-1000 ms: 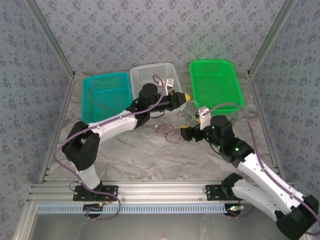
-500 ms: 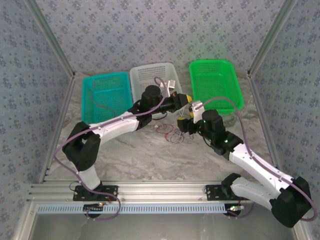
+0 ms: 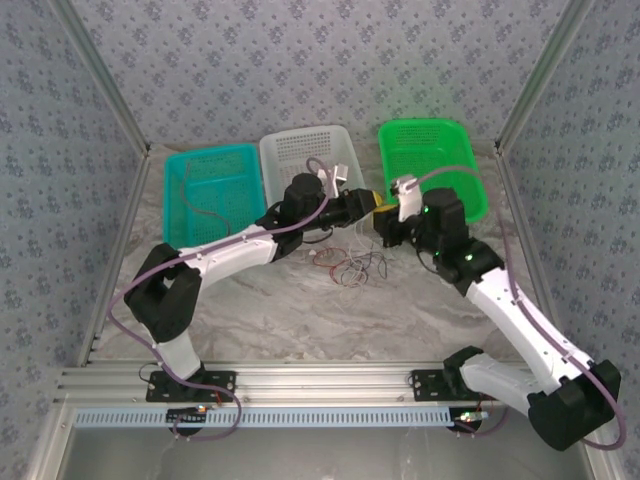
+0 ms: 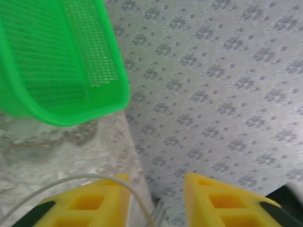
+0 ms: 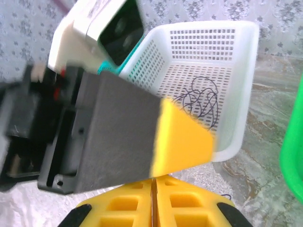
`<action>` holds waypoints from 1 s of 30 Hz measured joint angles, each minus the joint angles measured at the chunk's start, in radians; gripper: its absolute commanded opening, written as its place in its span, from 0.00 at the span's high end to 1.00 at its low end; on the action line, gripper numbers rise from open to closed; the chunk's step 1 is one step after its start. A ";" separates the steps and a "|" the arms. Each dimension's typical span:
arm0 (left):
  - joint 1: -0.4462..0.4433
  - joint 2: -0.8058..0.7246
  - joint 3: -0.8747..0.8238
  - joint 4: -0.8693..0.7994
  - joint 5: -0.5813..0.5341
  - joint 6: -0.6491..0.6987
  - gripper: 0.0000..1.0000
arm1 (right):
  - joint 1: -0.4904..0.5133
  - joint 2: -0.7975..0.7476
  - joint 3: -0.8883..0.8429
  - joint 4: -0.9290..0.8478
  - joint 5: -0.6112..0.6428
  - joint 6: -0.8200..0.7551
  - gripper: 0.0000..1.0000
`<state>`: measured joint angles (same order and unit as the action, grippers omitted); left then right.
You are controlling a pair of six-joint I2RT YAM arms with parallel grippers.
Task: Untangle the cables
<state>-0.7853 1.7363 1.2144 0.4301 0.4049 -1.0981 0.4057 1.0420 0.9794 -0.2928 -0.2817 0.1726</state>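
The cables [image 3: 350,267], thin red, dark and whitish loops, lie tangled on the marble table just near of the two grippers. My left gripper [image 3: 372,203] hovers above them, between the white and green baskets. In the left wrist view it [image 4: 156,182] is open, and a whitish cable [image 4: 85,178] arcs over its left finger and drops between the fingers. My right gripper [image 3: 383,228] sits right beside it. In the right wrist view it [image 5: 153,182] is shut, fingers pressed together; I cannot see any cable pinched there. A dark cable [image 5: 199,97] lies coiled in the white basket [image 5: 250,71].
A teal basket [image 3: 178,190], the white basket [image 3: 300,150] and a green basket [image 3: 470,180] line the back of the table. The left gripper's grey and yellow finger [image 5: 182,137] hangs just in front of my right fingers. Patterned walls close in on three sides.
My right gripper moved away from the tangle toward the far side, up next to the left gripper, and shut. My left gripper opened. The tangle has spread a little to the right.
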 measured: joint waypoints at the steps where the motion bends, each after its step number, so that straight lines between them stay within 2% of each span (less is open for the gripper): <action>1: 0.004 -0.001 -0.004 -0.013 -0.004 0.006 0.42 | -0.045 0.009 0.030 -0.036 -0.047 0.015 0.91; 4: 0.016 -0.001 -0.007 -0.085 -0.013 0.055 0.32 | -0.207 0.045 0.114 -0.127 -0.198 0.079 0.96; 7: 0.019 -0.009 -0.007 -0.158 -0.028 0.116 0.21 | -0.315 0.092 0.177 -0.195 -0.328 0.138 1.00; 11: 0.019 -0.054 -0.007 -0.257 -0.063 0.212 0.16 | -0.378 0.167 0.283 -0.254 -0.474 0.206 1.00; 15: 0.019 -0.114 -0.008 -0.325 -0.104 0.299 0.16 | -0.401 0.225 0.417 -0.282 -0.565 0.263 1.00; 24: 0.019 -0.177 -0.079 -0.358 -0.159 0.383 0.15 | -0.417 0.295 0.814 -0.305 -0.629 0.352 1.00; 30: 0.019 -0.177 -0.115 -0.368 -0.168 0.399 0.15 | -0.439 0.329 0.967 -0.344 -0.561 0.330 1.00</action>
<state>-0.7666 1.5593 1.0992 0.0620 0.2371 -0.6994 -0.0334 1.3712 1.9461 -0.6365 -0.8425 0.5026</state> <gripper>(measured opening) 0.847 0.071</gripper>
